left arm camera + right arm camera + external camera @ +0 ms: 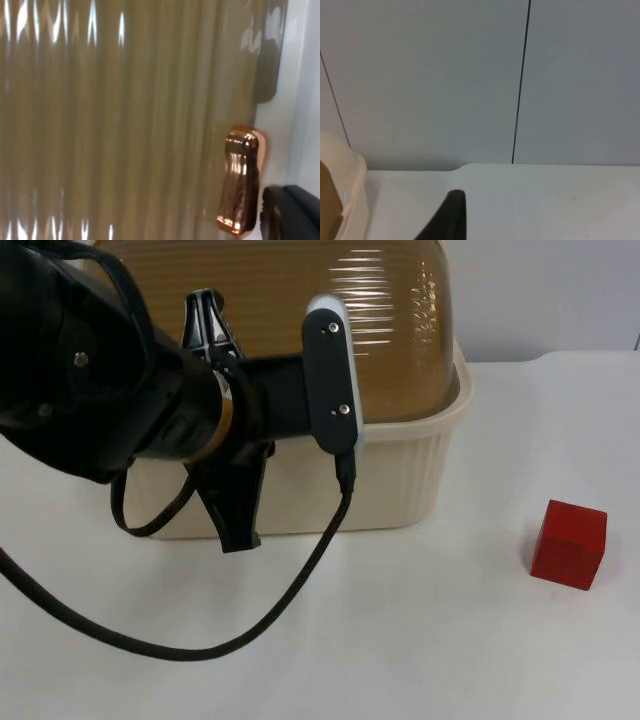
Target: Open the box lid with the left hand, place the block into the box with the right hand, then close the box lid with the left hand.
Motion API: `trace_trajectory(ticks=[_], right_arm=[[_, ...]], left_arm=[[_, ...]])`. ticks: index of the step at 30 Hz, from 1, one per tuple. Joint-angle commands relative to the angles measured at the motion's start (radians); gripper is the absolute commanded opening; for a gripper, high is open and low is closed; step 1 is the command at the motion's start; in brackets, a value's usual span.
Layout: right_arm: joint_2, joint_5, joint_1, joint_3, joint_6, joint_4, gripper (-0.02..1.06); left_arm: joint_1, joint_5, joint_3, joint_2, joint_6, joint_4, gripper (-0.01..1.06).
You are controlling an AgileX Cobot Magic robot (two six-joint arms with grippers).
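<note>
A cream box (400, 475) with a ribbed brown see-through lid (290, 280) stands at the back of the table, lid down. My left gripper (222, 420) hovers over the front of the lid, shut, its fingers together in front of the box wall. In the left wrist view the lid (110, 120) is very close, and its shiny copper handle (239, 180) sits just beside a black fingertip (290, 215). A red block (568, 544) lies on the table to the right of the box. My right gripper (451, 220) waits off to the right, above the table.
The grey partition wall (470, 75) stands behind the white table (420, 640). In the right wrist view a corner of the box (345, 200) shows beside bare table (545, 200). A black cable (200, 648) loops over the table in front of the box.
</note>
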Motion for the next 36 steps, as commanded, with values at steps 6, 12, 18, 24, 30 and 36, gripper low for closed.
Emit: trace_trajectory(ticks=[6,12,18,24,30,36], right_arm=[[0.0,-0.012,-0.006,-0.007,-0.008,-0.005,1.03],[0.0,-0.01,-0.006,-0.007,-0.008,-0.005,1.03],[0.0,-0.014,-0.006,-0.007,-0.008,-0.005,1.03],[0.0,-0.016,-0.006,-0.007,-0.008,-0.003,1.03],[0.0,-0.016,-0.006,-0.007,-0.008,-0.003,1.03],[0.0,-0.016,-0.006,-0.007,-0.008,-0.003,1.03]], left_arm=[[0.002,0.07,-0.025,-0.014,-0.013,0.0,0.0],[0.002,0.08,-0.042,-0.018,-0.016,0.0,0.0],[0.002,0.091,-0.053,-0.019,-0.032,0.0,0.0],[0.002,0.11,-0.092,-0.019,-0.032,0.0,0.0],[0.013,0.113,-0.183,-0.017,-0.001,0.0,0.0],[0.053,0.106,-0.252,-0.015,-0.001,0.0,0.0]])
